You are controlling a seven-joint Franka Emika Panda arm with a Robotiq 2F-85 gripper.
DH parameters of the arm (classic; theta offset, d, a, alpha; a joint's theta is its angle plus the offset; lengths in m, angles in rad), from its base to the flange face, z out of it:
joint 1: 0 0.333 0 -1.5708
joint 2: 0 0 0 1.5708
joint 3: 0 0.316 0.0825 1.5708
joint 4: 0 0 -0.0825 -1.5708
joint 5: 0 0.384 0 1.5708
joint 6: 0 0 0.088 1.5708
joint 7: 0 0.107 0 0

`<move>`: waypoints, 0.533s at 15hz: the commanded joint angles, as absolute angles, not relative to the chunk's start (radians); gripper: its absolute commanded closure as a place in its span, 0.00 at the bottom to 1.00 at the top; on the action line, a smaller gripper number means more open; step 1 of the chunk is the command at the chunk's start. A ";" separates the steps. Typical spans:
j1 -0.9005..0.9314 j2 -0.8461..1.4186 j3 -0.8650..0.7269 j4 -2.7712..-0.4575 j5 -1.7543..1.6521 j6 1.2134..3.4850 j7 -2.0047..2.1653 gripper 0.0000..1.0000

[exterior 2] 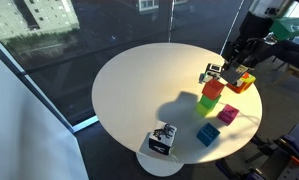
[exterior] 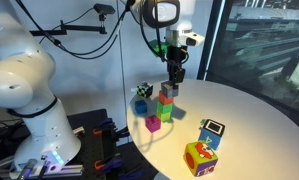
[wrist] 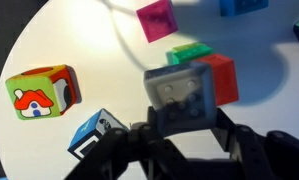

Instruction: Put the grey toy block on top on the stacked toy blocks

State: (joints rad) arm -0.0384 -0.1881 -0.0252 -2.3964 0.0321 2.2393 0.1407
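Observation:
My gripper [exterior: 175, 76] is shut on the grey toy block [wrist: 177, 92], a dull-grey studded cube held between the black fingers [wrist: 181, 112]. It hangs right over the stacked toy blocks: a red cube [exterior: 166, 100] on a green cube [exterior: 165, 114]. In the wrist view the red cube [wrist: 223, 78] and green cube [wrist: 189, 52] show just behind the grey block, slightly to its right. In both exterior views the grey block sits close above the red cube [exterior 2: 213, 88]; I cannot tell if they touch.
On the round white table [exterior 2: 129, 90]: a magenta cube [exterior: 152, 123] by the stack, an orange-yellow multicoloured cube [exterior: 199, 158], a blue cube [exterior: 211, 133], and a black-and-white patterned cube [exterior: 142, 90]. A window wall stands behind.

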 commanded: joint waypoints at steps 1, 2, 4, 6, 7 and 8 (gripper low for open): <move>-0.029 -0.193 -0.008 -2.351 0.053 2.185 0.194 0.69; -0.026 -0.188 -0.004 -2.343 0.056 2.179 0.201 0.69; -0.017 -0.178 0.004 -2.328 0.066 2.168 0.208 0.69; -0.010 -0.167 0.011 -2.316 0.077 2.159 0.217 0.69; -0.007 -0.160 0.015 -2.309 0.078 2.157 0.224 0.69; -0.005 -0.153 0.018 -2.304 0.079 2.157 0.229 0.69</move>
